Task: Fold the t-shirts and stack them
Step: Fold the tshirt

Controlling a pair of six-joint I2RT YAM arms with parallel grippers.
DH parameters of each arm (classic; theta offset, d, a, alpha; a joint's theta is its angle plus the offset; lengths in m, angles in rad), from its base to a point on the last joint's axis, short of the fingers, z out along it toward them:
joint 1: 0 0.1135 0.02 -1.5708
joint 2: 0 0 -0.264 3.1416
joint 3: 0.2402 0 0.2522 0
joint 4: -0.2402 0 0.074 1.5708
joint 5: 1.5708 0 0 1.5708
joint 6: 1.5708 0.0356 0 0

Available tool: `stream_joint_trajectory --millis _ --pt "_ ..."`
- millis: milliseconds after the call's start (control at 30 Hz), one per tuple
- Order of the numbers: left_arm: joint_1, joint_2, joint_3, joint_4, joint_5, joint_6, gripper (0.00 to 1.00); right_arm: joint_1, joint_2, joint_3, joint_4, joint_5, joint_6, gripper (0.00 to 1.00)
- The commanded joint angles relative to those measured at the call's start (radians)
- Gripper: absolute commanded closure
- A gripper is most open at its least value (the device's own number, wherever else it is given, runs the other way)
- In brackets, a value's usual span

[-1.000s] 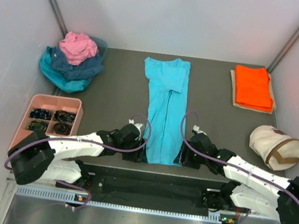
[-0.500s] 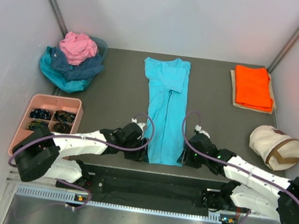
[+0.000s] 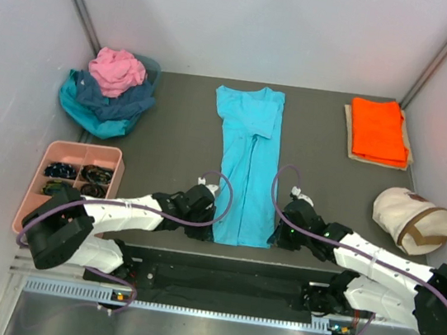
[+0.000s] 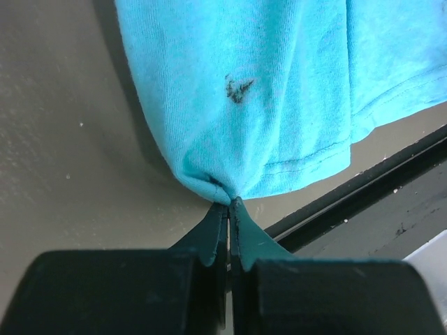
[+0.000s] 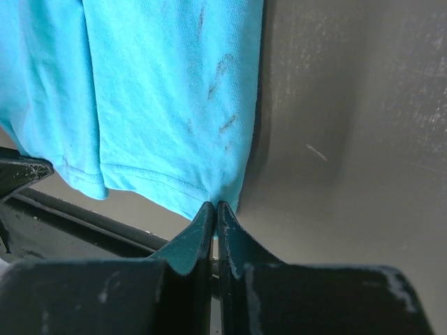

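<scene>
Top external: the turquoise t-shirt [image 3: 245, 171] lies folded narrow on the table [image 3: 175, 152]. Its near hem corners are pinched, one in the closed left tool [image 4: 229, 204], the other in the closed right tool [image 5: 215, 206].

The turquoise t-shirt [image 3: 245, 171] at centre frame is plain bright blue-green, with a few small dark smudges near its hem, against the dark grey table [image 3: 168, 143]. Upper right is a plain orange t-shirt [image 3: 379, 129]. Upper left are a pink t-shirt [image 3: 116, 69], a navy t-shirt [image 3: 114, 100] and a teal t-shirt [image 3: 89, 115]. The bag [image 3: 409, 219] at right is cream with a brown strap, and the tray [image 3: 85, 147] at left is salmon pink.
</scene>
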Motion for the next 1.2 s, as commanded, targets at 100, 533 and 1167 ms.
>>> stream_joint_trajectory --millis 100,533,1167 --pt "-0.004 -0.038 0.080 -0.057 -0.011 0.053 1.00 0.015 -0.023 0.036 -0.006 0.015 -0.016 1.00" --pt "-0.004 -0.075 0.105 -0.086 0.132 0.070 0.15 0.016 -0.022 0.056 -0.017 0.010 -0.025 1.00" --pt "-0.004 -0.095 0.007 -0.150 -0.012 0.056 0.13 0.013 -0.011 0.065 -0.016 0.004 -0.030 1.00"
